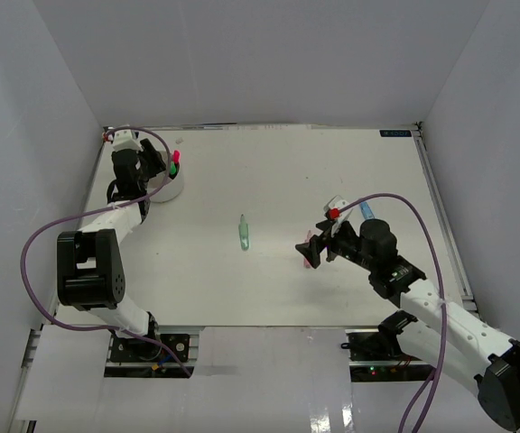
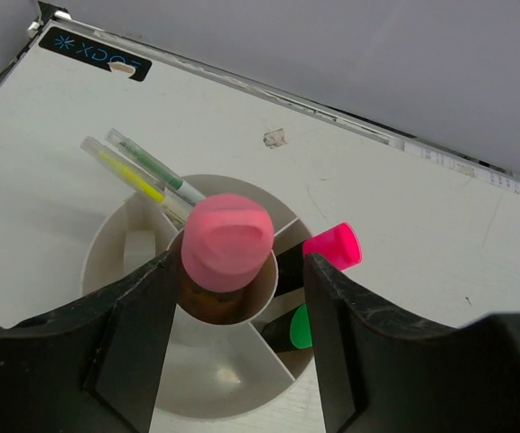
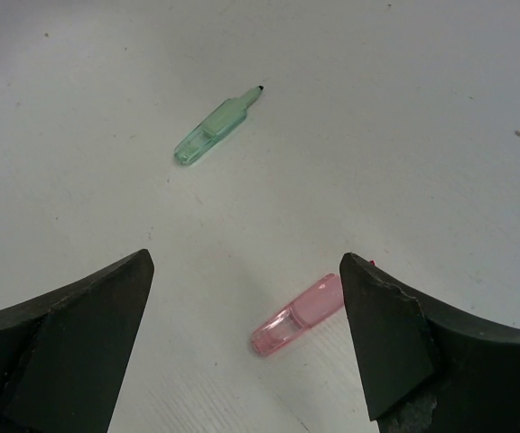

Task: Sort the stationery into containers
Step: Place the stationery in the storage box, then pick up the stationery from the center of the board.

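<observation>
Your right hand (image 3: 246, 271), spread wide, hangs over the pink marker (image 3: 296, 316) — its long axis slants across the gap.

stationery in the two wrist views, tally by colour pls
pink: 3 (pink tube, pink-capped marker, pale pink marker)
green: 3 (green-capped marker, green thin pen, pale green marker)
yellow: 1 (yellow thin pen)
total: 7
</observation>
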